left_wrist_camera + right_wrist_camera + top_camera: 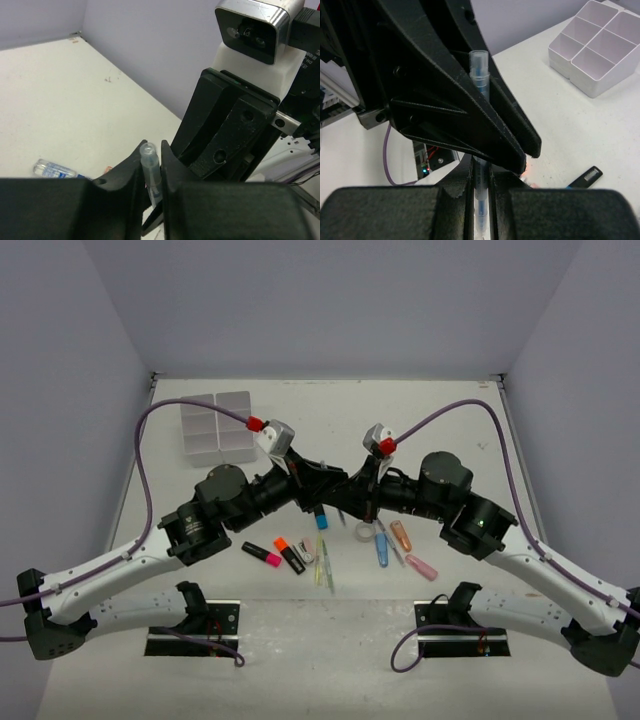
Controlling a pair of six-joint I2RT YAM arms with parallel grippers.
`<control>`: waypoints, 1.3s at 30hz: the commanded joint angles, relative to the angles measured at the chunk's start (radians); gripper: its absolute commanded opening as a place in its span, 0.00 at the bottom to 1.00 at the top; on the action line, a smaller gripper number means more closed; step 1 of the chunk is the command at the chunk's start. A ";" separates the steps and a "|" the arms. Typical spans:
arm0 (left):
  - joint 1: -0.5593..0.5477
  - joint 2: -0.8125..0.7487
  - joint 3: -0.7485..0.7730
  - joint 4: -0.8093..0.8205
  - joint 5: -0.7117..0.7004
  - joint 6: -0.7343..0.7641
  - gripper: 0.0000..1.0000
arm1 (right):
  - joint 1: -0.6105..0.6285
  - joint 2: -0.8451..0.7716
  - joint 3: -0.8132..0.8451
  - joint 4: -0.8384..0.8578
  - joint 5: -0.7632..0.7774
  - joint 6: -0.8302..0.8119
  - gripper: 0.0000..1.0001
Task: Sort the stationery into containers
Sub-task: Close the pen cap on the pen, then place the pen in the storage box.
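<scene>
A clear pen with blue ink (149,160) is held in the air between both arms, above the middle of the table. My left gripper (152,147) is shut on its capped end. My right gripper (480,167) is shut on the same pen (480,70) lower down its barrel. In the top view the two grippers (335,502) (352,505) meet tip to tip. The white six-compartment tray (215,452) stands at the back left, also seen in the right wrist view (600,85), and its compartments look empty.
Loose stationery lies under and in front of the grippers: a pink-ended highlighter (261,554), an orange-ended one (289,554), a blue-ended one (321,520), thin pens (323,565), a tape ring (365,532), a blue tube (381,545) and pastel erasers (401,535) (422,567).
</scene>
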 commanded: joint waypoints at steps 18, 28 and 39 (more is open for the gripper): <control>0.683 0.488 0.399 -0.151 -0.728 -0.028 0.00 | 0.009 -0.316 -0.342 -0.083 0.715 0.256 0.99; 0.806 0.776 0.474 0.304 -0.693 0.220 0.00 | 0.009 -0.426 -0.386 -0.119 0.616 0.260 0.99; 0.844 0.859 0.386 0.509 -0.621 0.252 0.00 | 0.010 -0.464 -0.396 -0.093 0.583 0.236 0.99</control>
